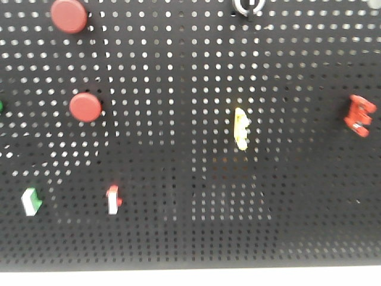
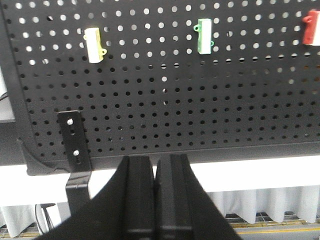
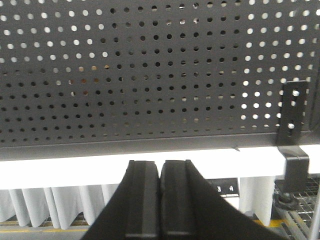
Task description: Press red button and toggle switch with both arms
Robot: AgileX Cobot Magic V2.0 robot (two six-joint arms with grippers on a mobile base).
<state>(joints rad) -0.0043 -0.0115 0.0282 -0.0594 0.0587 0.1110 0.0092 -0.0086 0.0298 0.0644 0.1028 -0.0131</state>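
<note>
The likeliest slip is hitting the wrong control. The perforated panel [image 1: 178, 226] carries two candidates, an upper red button [image 1: 68, 16] and a lower red button [image 1: 86, 107]. Both sit toward its left in the front view, and several small switches are scattered across it. An arm steered by colour alone could press the wrong one.

A second risk is a glancing touch. Both pincers are pressed together with nothing between them, which makes a narrow blunt tip. Coming in off-centre, that tip could slide off a button's face, or catch in the panel's holes instead of pushing a lever over. The two arms could also crowd each other if their targets lie near one another.

The left pincer [image 2: 155, 167] hangs low in its wrist view, below the panel's bottom edge and well apart from any control. Up the panel from it are a yellow switch [image 2: 95, 44] to the left, a green switch [image 2: 205, 36] a little to the right, and a red switch [image 2: 312, 27] at the right edge. No red button shows in that view.

The right pincer [image 3: 160, 170] is likewise below the panel's bottom edge, with a black bracket [image 3: 292, 120] to its right. Its view shows only bare holes, so I cannot tell where the button or the switch lies relative to it. As I judge it, neither control has been reached yet.
</note>
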